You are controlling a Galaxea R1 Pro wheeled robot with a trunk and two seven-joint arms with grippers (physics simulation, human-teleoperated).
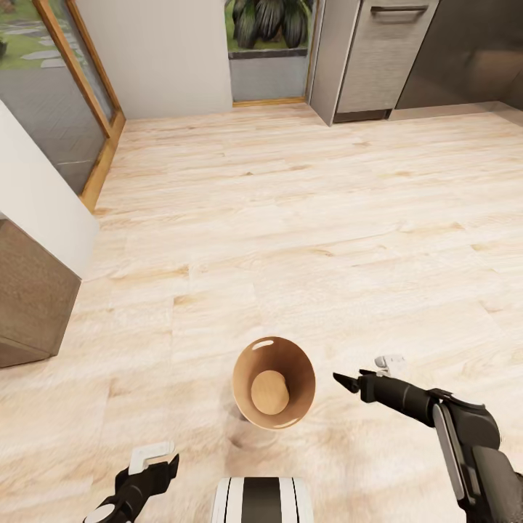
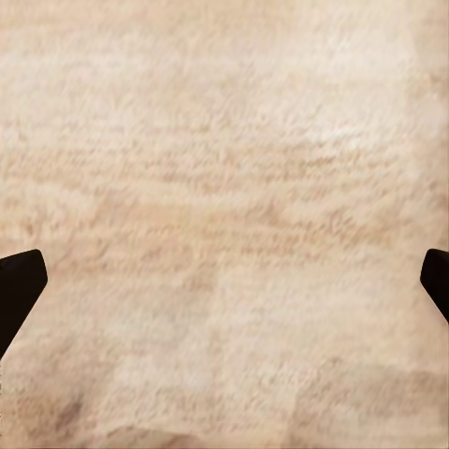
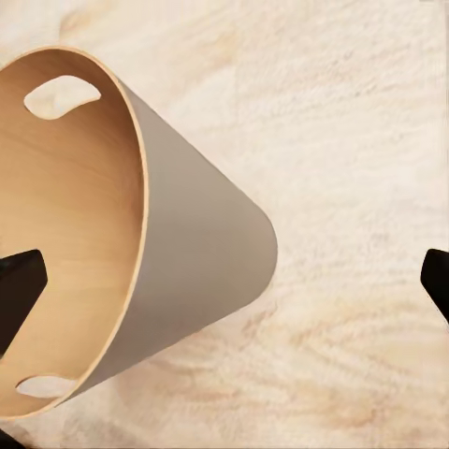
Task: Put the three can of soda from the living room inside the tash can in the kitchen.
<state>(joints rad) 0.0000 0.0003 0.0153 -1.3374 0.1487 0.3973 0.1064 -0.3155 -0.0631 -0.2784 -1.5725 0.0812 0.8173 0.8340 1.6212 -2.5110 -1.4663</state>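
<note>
The tash can (image 1: 280,356) stands on the light wood floor just ahead of my base, grey outside and brown inside; I look down into it and see its bare bottom. The right wrist view shows its grey wall (image 3: 196,243) and handle cut-outs. My right gripper (image 1: 362,369) hovers open just right of the bin, with nothing between its fingers (image 3: 19,290). My left gripper (image 1: 156,461) hangs open low at the left, over bare floor (image 2: 224,187). The cans of soda are out of view.
Grey kitchen cabinets (image 1: 381,58) and a dark unit (image 1: 472,51) line the far right. A window with plants (image 1: 269,43) is straight ahead and a wood-framed glass door (image 1: 58,87) is at far left. A wall corner and brown cabinet (image 1: 29,290) jut in at left.
</note>
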